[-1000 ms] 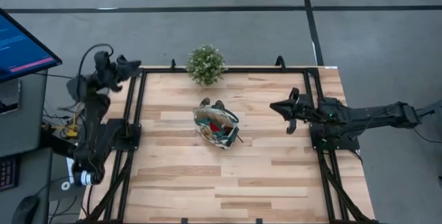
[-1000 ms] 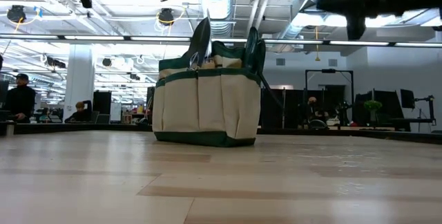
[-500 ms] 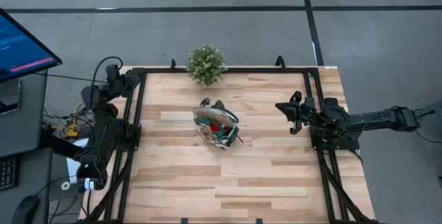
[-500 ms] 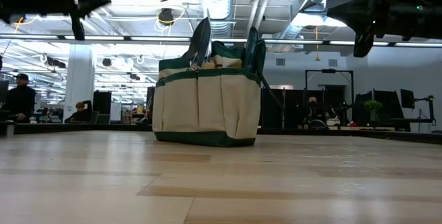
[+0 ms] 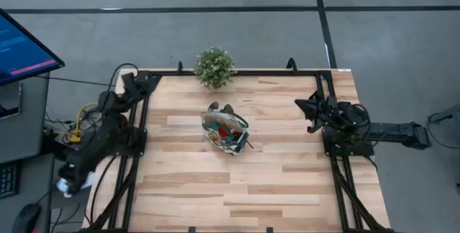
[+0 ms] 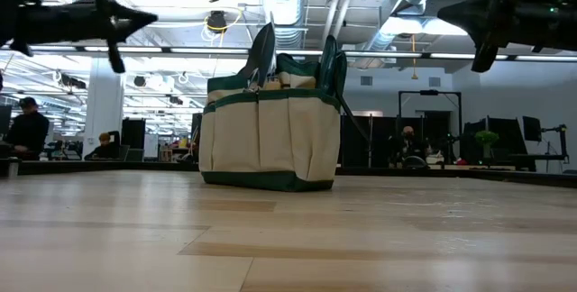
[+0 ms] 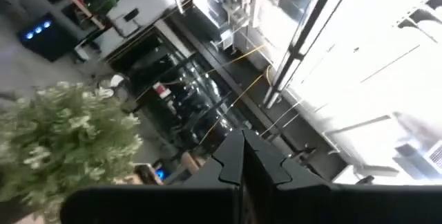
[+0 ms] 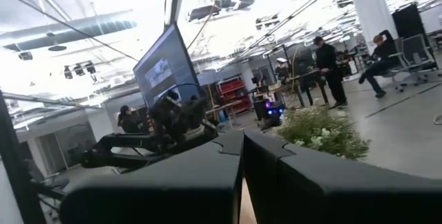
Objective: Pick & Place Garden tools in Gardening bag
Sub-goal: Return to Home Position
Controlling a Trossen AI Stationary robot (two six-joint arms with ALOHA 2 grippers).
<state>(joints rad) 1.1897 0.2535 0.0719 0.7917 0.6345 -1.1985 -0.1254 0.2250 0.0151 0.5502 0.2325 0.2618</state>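
The beige gardening bag (image 5: 225, 131) with teal-green trim stands upright on its base near the table's middle; it also shows in the low view (image 6: 270, 134). Trowel blades (image 6: 263, 50) stick up out of it, and the red glove (image 5: 228, 128) lies inside. My left gripper (image 5: 146, 82) is shut and empty above the table's far left corner; its closed fingers show in the left wrist view (image 7: 242, 156). My right gripper (image 5: 299, 104) is shut and empty near the right edge, pointing at the bag, and shows in the right wrist view (image 8: 242, 144). No tool lies on the table.
The bushy green potted plant (image 5: 214, 66) stands at the table's far edge, behind the bag. Black frame rails (image 5: 141, 129) run along the table's left and right sides. A monitor (image 5: 21, 49) stands off the table to the left. People show in the room beyond.
My right gripper has drawn back from the bag toward the table's right edge as its arm folds in. My left arm has folded back and down at the left edge, and its gripper has come lower over the far left corner. The bag has stayed put.
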